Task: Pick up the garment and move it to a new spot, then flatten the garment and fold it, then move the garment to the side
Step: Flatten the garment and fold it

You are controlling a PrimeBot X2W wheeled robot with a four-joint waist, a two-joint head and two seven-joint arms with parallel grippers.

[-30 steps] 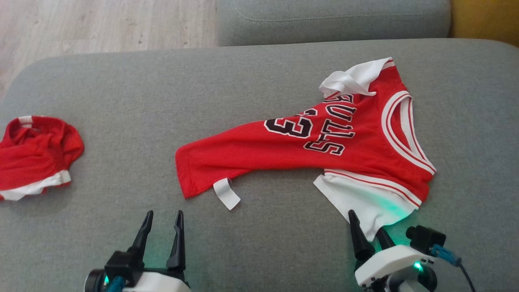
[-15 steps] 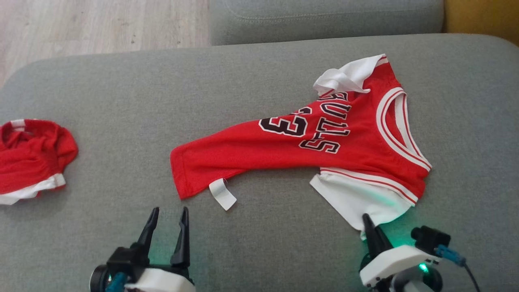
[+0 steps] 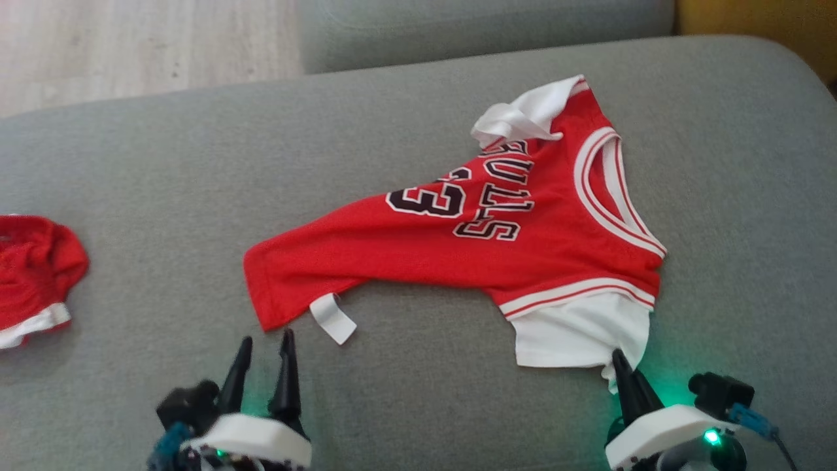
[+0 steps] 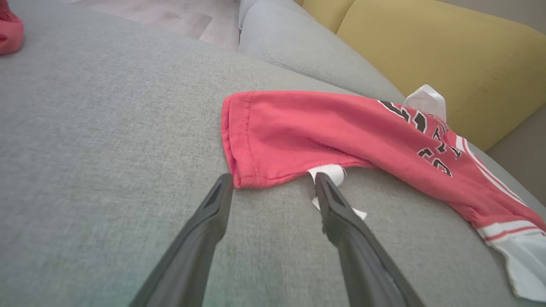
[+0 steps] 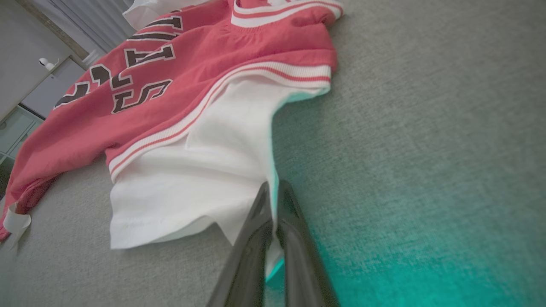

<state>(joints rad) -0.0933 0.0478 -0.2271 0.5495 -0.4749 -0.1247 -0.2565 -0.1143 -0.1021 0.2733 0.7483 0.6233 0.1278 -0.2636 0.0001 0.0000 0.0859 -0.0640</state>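
Tools, 2. Left tool (image 3: 266,336): fingers wide apart, empty, tips just short of the garment's (image 3: 497,242) red hem corner. Right tool (image 3: 618,356): pinched tight on its white sleeve edge. Garment, 1: spread mid-sofa (image 3: 163,163), beyond both tools. Red bundle (image 3: 33,268), 1: sofa's left.

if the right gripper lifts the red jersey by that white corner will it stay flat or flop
Probably floppy: the garment lies creased, and its white panel bends where the right gripper pinches it, so it should hang limp. Likely light, being thin cloth. The far end may drag over the grey cushion.
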